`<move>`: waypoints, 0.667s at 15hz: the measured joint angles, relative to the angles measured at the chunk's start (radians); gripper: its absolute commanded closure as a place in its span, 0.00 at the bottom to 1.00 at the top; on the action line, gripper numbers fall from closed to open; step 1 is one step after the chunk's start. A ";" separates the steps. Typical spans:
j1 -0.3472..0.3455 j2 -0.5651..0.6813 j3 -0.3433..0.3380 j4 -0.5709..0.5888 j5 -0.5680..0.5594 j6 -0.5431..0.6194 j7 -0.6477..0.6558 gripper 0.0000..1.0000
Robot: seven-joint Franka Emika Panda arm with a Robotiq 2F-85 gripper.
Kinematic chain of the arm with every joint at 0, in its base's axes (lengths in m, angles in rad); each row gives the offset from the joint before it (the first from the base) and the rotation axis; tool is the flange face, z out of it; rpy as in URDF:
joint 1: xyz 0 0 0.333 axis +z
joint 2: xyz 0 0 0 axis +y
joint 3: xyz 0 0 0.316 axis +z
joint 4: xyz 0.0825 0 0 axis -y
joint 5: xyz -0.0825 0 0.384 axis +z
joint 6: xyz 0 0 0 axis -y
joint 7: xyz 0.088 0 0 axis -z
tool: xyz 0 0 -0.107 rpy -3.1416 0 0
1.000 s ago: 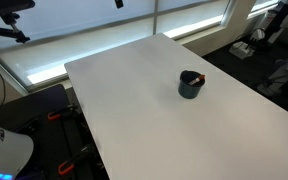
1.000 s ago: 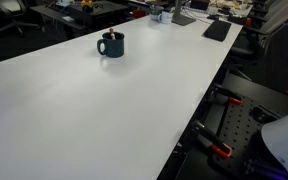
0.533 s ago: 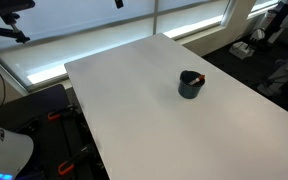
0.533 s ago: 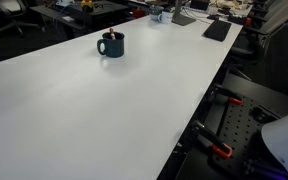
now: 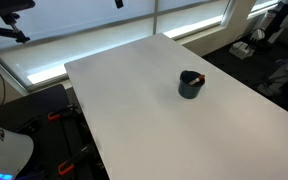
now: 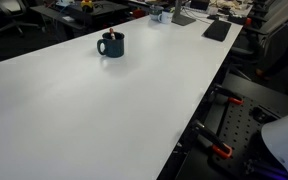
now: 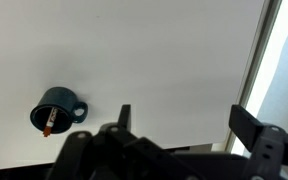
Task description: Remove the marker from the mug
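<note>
Nothing has moved since a second ago. In the wrist view your gripper [image 7: 184, 125] hangs above the white table [image 7: 164, 50] with its fingers [image 7: 124, 116] spread wide, holding and touching nothing. Bare tabletop lies between them and the mug [image 7: 56, 108], which stands upright well apart, off to the left in that view. The marker [image 7: 49, 125] leans inside the mug against its rim. In both exterior views the mug [image 5: 191, 84] [image 6: 111, 44] stands alone, with nothing near it.
</note>
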 measured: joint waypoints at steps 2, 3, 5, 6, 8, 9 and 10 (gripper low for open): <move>0.000 0.000 0.000 0.000 0.000 0.000 0.000 0.00; 0.000 0.000 0.000 0.000 0.000 0.000 0.000 0.00; 0.000 0.000 -0.001 0.000 0.000 0.000 0.000 0.00; 0.001 0.002 -0.001 0.000 -0.001 0.000 0.000 0.00; 0.003 0.012 0.005 0.000 -0.005 0.001 0.003 0.00; 0.003 0.023 0.012 0.002 -0.017 0.002 0.019 0.00; 0.003 0.039 0.020 0.006 -0.039 0.005 0.045 0.00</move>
